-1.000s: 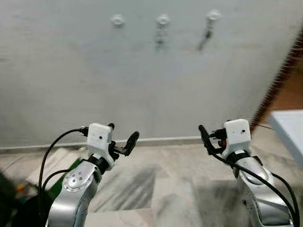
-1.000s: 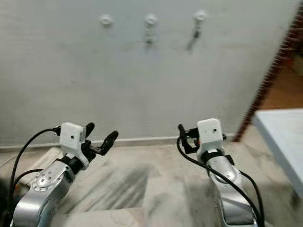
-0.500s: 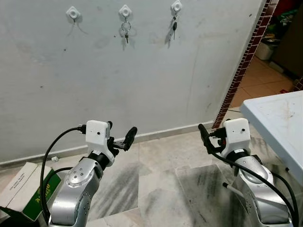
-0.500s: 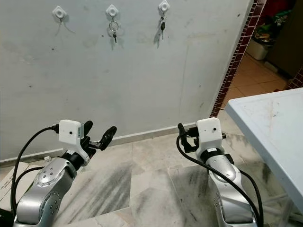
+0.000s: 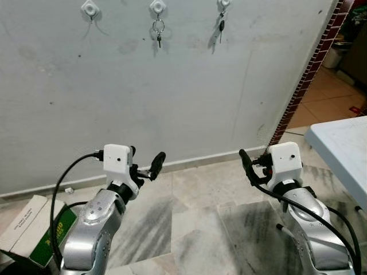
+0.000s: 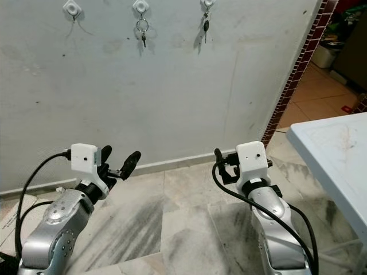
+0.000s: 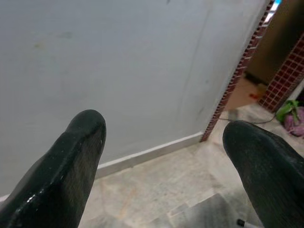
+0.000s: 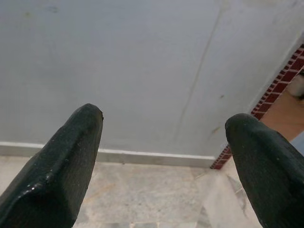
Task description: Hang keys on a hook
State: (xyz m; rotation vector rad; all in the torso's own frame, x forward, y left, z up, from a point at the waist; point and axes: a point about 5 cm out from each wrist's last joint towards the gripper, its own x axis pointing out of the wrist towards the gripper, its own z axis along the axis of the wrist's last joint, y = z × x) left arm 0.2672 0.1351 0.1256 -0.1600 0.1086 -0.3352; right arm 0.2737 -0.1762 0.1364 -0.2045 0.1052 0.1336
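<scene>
Three white hooks sit high on the grey wall: the left hook [image 5: 90,8] is bare, the middle hook [image 5: 157,7] carries a key ring with keys [image 5: 159,32], and the right hook [image 5: 223,3] carries a single dark key [image 5: 221,26]. Far below them, my left gripper [image 5: 145,158] is held out over the floor, open, with nothing between its fingers [image 7: 71,156]. At the same height my right gripper [image 5: 252,166] is also open and empty, its fingertips [image 8: 71,152] pointing at the wall's base.
A white table [image 5: 344,143] juts in at the right. A red-tiled door edge [image 5: 309,63] bounds the wall, with an orange floor beyond. A green and white box [image 5: 28,229] lies at the lower left. A table leg stands on the marble floor.
The camera has steadied from a blurred picture and shifted, so the hooks now sit higher and further left. Both arms keep the same pose, grippers open.
</scene>
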